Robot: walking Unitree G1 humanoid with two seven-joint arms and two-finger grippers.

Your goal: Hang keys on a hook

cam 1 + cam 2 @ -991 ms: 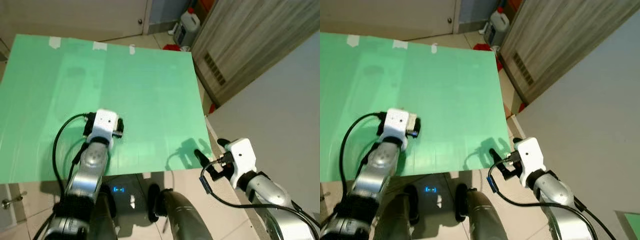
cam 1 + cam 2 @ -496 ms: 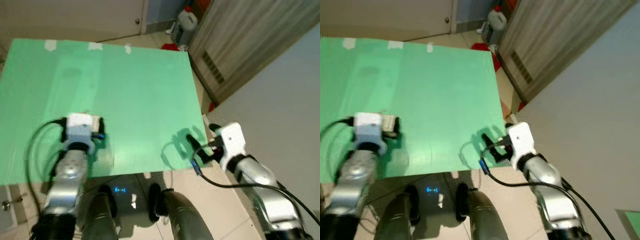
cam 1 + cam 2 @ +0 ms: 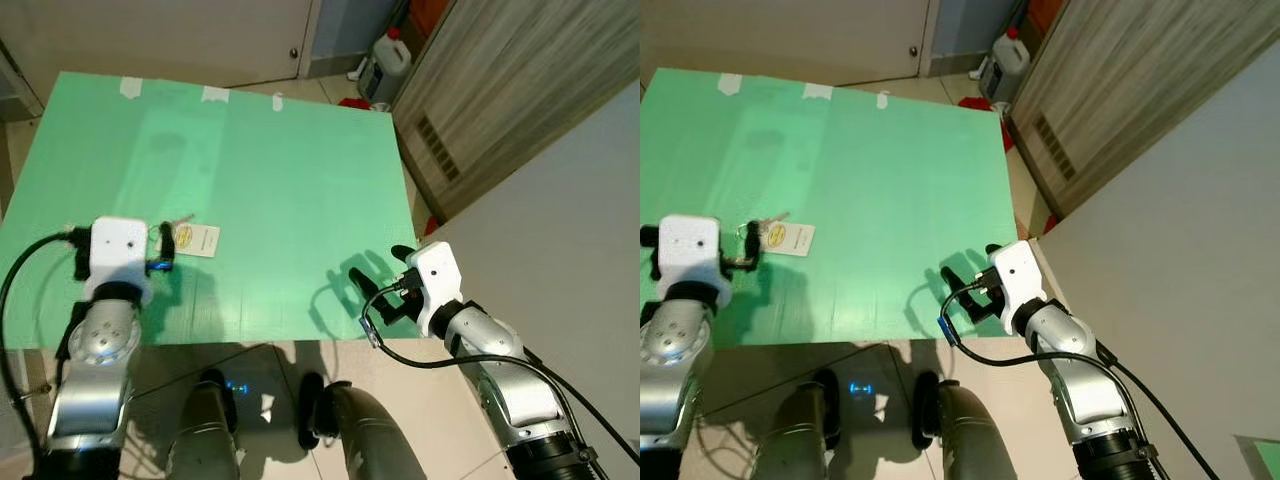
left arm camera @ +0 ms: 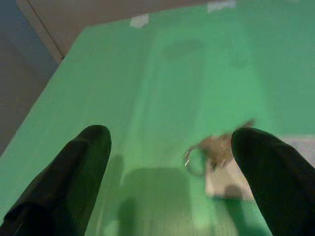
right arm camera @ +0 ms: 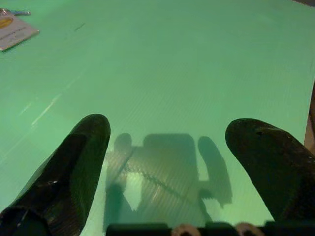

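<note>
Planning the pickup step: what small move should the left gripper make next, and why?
Probably ease the left gripper down onto the keys. Its fingers are open, and the key ring with its white tag lies on the green table between and just beyond them, not yet gripped.

A green mat (image 3: pixel 280 170) carries keys (image 3: pixel 175 232) with a tag (image 3: pixel 198 240).
</note>
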